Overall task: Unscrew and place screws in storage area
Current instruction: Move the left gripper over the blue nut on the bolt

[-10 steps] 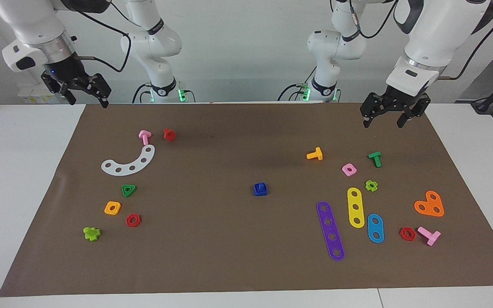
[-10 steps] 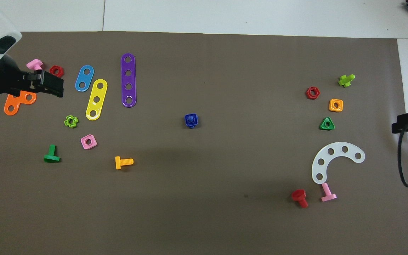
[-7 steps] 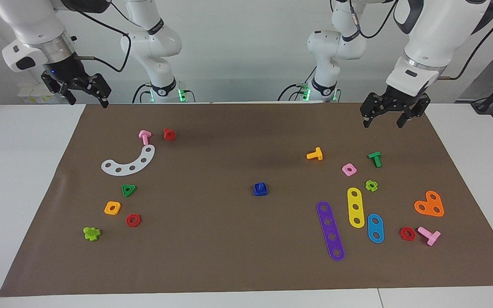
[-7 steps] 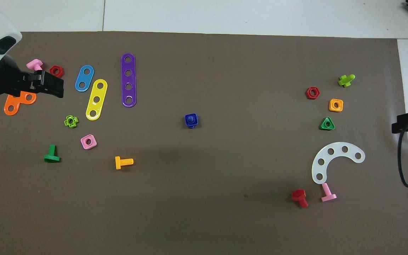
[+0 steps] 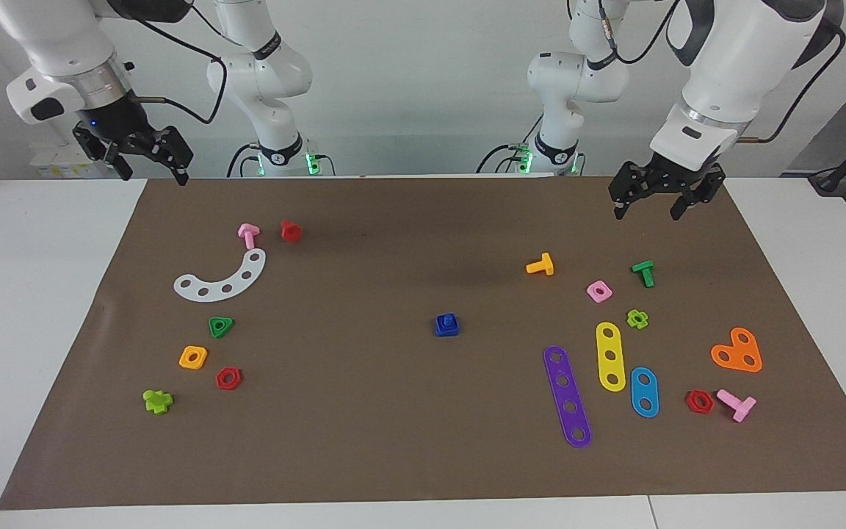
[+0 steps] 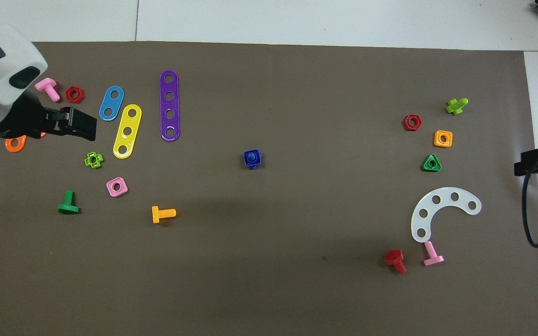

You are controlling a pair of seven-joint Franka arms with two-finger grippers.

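Note:
The small royal-blue screw point(image 5: 446, 324) stands at the middle of the brown mat point(image 5: 364, 441), its stub pointing up from a blue square base; it also shows in the overhead view point(image 6: 252, 158). My left gripper point(image 5: 647, 214) hangs open and empty in the air over the mat, at the left arm's end; in the overhead view point(image 6: 78, 127) it covers part of an orange plate. My right gripper point(image 5: 154, 177) hangs open and empty near the middle of the mat's side edge, at the right arm's end. Both are well apart from the screw.
Toward the left arm's end lie an orange bolt point(image 5: 540, 265), a green bolt point(image 5: 643, 272), nuts, coloured strips point(image 5: 567, 396) and the orange plate point(image 5: 737, 351). Toward the right arm's end lie a white curved strip point(image 5: 221, 278), a red bolt point(image 5: 290, 231), a pink bolt and several nuts.
My left gripper has shifted a little toward the middle of the table. The right gripper has barely moved. Nothing on the mat has moved.

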